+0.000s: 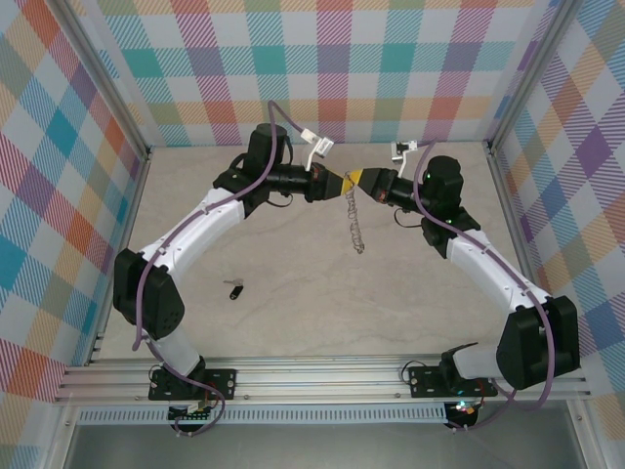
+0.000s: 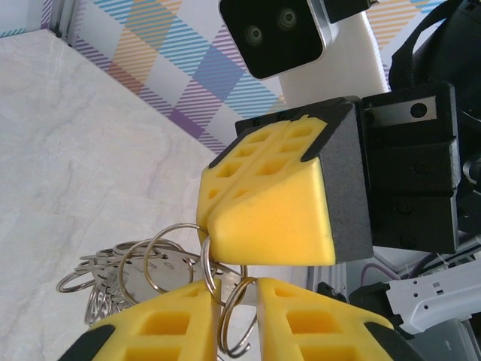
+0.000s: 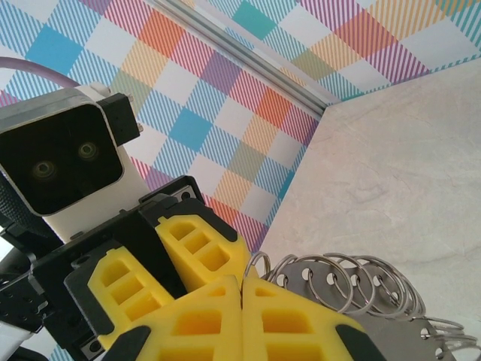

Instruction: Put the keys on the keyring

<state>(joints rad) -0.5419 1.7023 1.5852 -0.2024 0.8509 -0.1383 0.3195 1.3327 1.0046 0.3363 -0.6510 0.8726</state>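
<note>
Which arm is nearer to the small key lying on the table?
Left. The left arm passes close by the key, on its left; the right arm stands well off to its right.

Small key (image 1: 235, 289) on pale table (image 1: 293, 322)

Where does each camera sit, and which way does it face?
Top external: above and behind the bases, looking down on the beige marbled table; both arms show, left gripper meeting right gripper.
Left wrist: on the left arm, facing the right gripper; own yellow wedge-shaped fingers below.
Right wrist: on the right arm, facing the left gripper; own yellow fingers below.
Both wrist views share the silver metal keyring chain.
</note>
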